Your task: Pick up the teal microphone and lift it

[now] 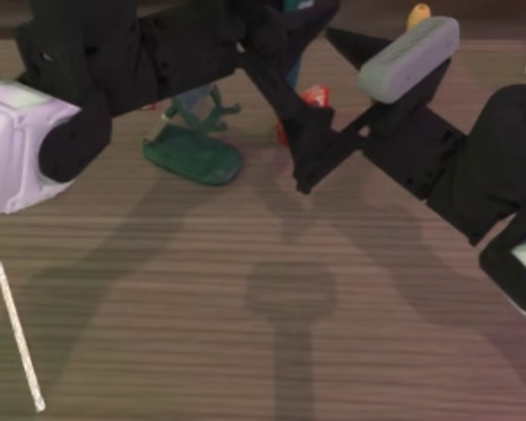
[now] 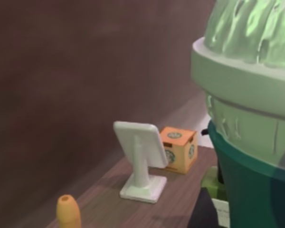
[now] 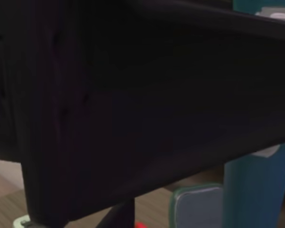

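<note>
Two arms meet over the far middle of the table point(image 1: 158, 351); left gripper point(image 1: 272, 35) is high at the far edge, right gripper point(image 1: 309, 162) reaches in from the right, just right of the green stand point(image 1: 193, 153).
Mic point(image 2: 247, 123): fills the left wrist view at very close range, pale mesh head above, teal handle below; in the right wrist view the teal handle point(image 3: 256, 190) stands upright past a black arm that blocks most of that picture; from above only a sliver of teal shows by the left gripper.
Grip state, left: cannot tell; right: cannot tell.
Other items: small red packet peeks out between the arms; white stand point(image 2: 140, 156) upright with an orange box point(image 2: 179, 148) just behind it; orange rounded object point(image 2: 69, 213) nearer the left wrist camera; thin white stick point(image 1: 19, 336) lies alone at the near left.
</note>
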Robot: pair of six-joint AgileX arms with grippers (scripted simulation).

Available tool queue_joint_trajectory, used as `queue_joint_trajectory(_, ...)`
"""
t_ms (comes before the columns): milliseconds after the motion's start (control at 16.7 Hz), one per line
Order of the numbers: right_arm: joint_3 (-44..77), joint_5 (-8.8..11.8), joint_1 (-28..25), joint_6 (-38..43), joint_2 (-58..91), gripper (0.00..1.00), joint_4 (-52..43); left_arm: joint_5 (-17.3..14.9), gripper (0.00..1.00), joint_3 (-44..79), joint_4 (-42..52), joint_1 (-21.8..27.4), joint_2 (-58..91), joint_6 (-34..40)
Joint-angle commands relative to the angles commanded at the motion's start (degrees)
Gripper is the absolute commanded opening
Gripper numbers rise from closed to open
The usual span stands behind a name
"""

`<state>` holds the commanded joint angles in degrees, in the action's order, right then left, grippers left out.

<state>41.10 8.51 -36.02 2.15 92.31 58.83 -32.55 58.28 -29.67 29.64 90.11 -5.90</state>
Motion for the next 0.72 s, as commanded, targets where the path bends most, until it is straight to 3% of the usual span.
queue_joint_trajectory(300, -0.33, -0.1, 0.19, -0.12, 0.1, 1.0, -0.03, 0.07, 0.0, 0.15, 0.07, -0.11, -0.27, -0.17)
queue_joint_trajectory(720, -13.61, 2.13, 1.91, 0.14, -12.23, 1.0, 0.72, -6.71, 0.0, -3.41, 0.6, -7.95, -4.07, -0.45)
